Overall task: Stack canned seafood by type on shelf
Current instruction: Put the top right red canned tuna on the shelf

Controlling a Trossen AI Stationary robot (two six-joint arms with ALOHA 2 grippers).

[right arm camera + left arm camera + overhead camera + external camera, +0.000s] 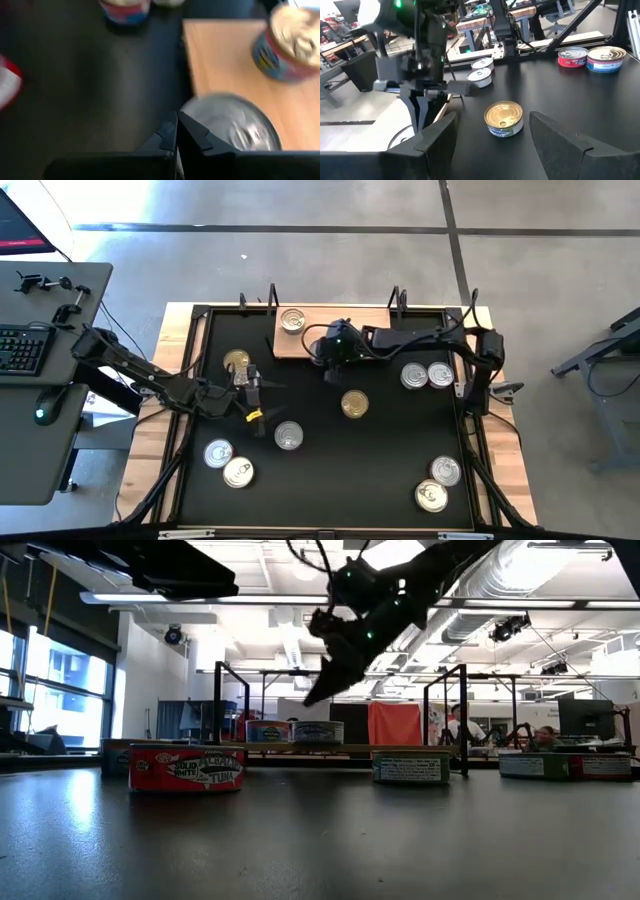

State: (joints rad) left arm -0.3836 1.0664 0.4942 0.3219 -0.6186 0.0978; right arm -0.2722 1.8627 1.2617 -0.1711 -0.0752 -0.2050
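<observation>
Closest to the near edge of the black surface (pixel 330 480): two silver-lidded tins (pixel 238 472) close together on the left, and another silver pair (pixel 432 496) over on the right.

Bit further in, a lone silver tin (pixel 288 436), just beside the left claw (pixel 260 402). Left claw spread wide, gripping nothing, pointed across the surface at a gold-lidded tin (pixel 354 404). That tin sitting upright around the middle, clear of both fingers.

Second gold tin (pixel 237 361) tucked right beside the left arm, on its far side. Over to the right, a side-by-side silver duo (pixel 415 375), touching or nearly so, can't tell which.

Further back, the right claw (pixel 328 368) pressed together and empty, hanging in the air by the front-left corner of the shelf (pixel 350 315). Seen from its own wrist camera, a silver-topped can (pixel 235 125) on the light wood right below the fingertips, close to the board's edge.

Farthest of all, one more upright tin (pixel 292 320) on the shelf, near the left-hand posts, well apart from both claws.
</observation>
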